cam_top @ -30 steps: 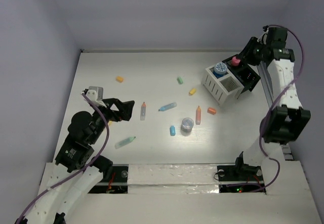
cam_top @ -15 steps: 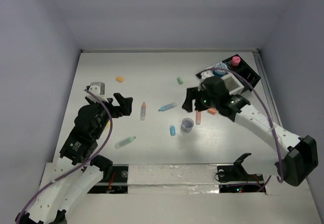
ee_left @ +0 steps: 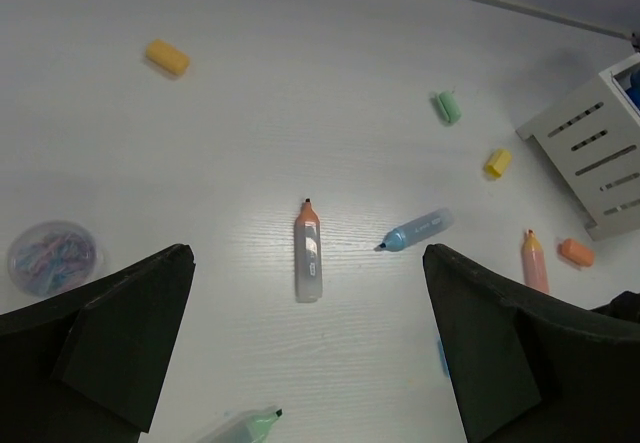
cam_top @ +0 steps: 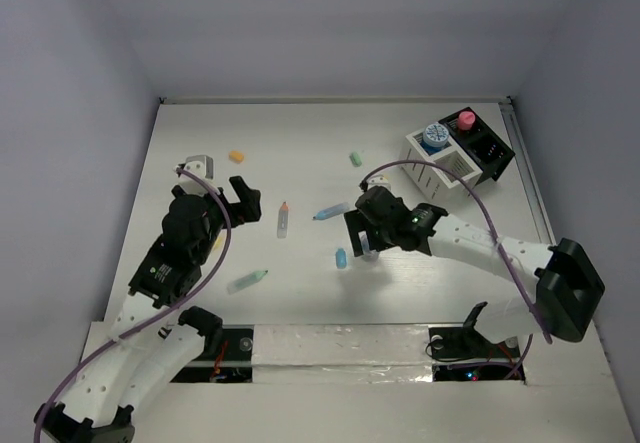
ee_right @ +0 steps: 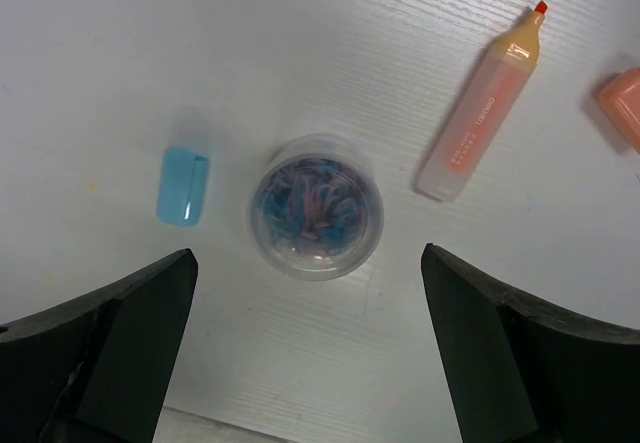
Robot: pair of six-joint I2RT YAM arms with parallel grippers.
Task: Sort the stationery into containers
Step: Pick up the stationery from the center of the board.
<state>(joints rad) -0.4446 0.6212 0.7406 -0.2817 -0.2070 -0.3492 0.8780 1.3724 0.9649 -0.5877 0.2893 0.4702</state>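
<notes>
My right gripper [ee_right: 308, 263] hangs open over a clear round jar of coloured clips [ee_right: 316, 206], one finger on each side and apart from it. A blue cap [ee_right: 183, 184] lies left of the jar and an orange marker [ee_right: 482, 106] lies to its right. My left gripper [ee_left: 308, 298] is open and empty above the table, near an orange-tipped white pen [ee_left: 309, 250], a blue pen [ee_left: 417, 230] and a mint pen [ee_left: 245, 428]. The organizer [cam_top: 452, 168] stands at the back right. A blue jar [cam_top: 433, 135] sits in its white half and a pink jar [cam_top: 466, 119] in its black half.
Loose pieces lie around: an orange capsule [cam_top: 237, 156], a mint cap [cam_top: 355, 159], a yellow capsule [ee_left: 497, 162] and an orange cap [ee_left: 576, 252]. A second clear jar of clips [ee_left: 52, 256] sits at the left. Grey walls close in the table.
My right arm swung from the organizer down to the middle of the table, over the clear jar, and its jaws opened wide. My left arm crept slightly forward.
</notes>
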